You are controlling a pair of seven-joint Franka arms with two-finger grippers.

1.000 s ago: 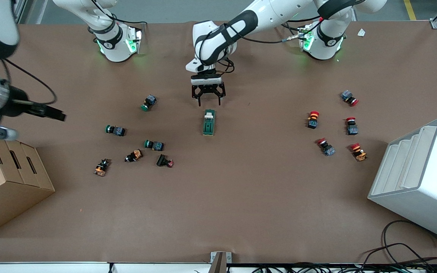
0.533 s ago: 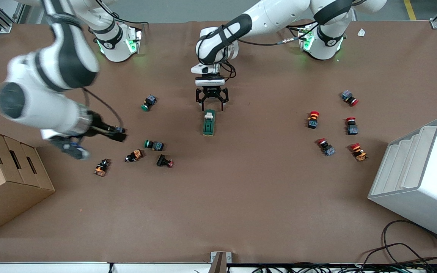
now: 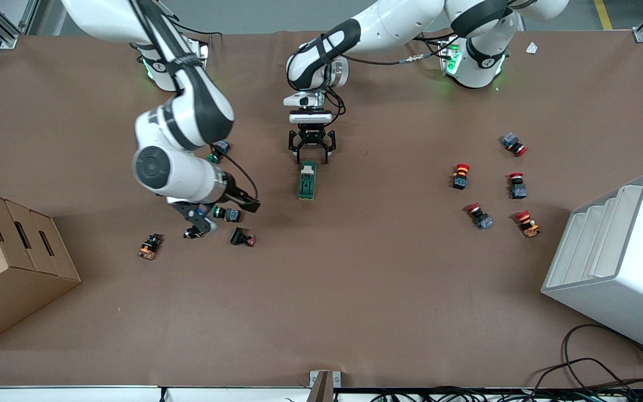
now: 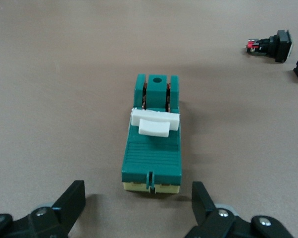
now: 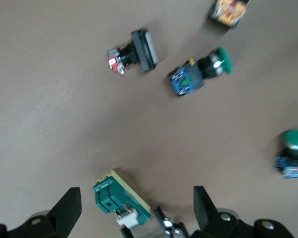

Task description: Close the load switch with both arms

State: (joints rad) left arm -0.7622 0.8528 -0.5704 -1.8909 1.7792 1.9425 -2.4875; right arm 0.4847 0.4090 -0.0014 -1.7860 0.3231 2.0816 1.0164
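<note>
The white right arm's black gripper point(image 3: 246, 204) hangs spread wide over scattered green push buttons point(image 3: 226, 213). The left gripper point(image 3: 312, 155), fingers equally wide, hovers over the table just beside the small dark-green load switch point(image 3: 307, 180) lying mid-table, apparently aligned to brace its end.

Front view: high camera facing both arm bases, spanning the whole table point(image 3: 355, 312). Left wrist view: close and low, looking along the load switch point(image 4: 153, 136) between that arm's own fingers point(image 4: 72, 201). Right wrist view: looks steeply down; shares the load switch point(image 5: 120, 198) with both others.
</note>
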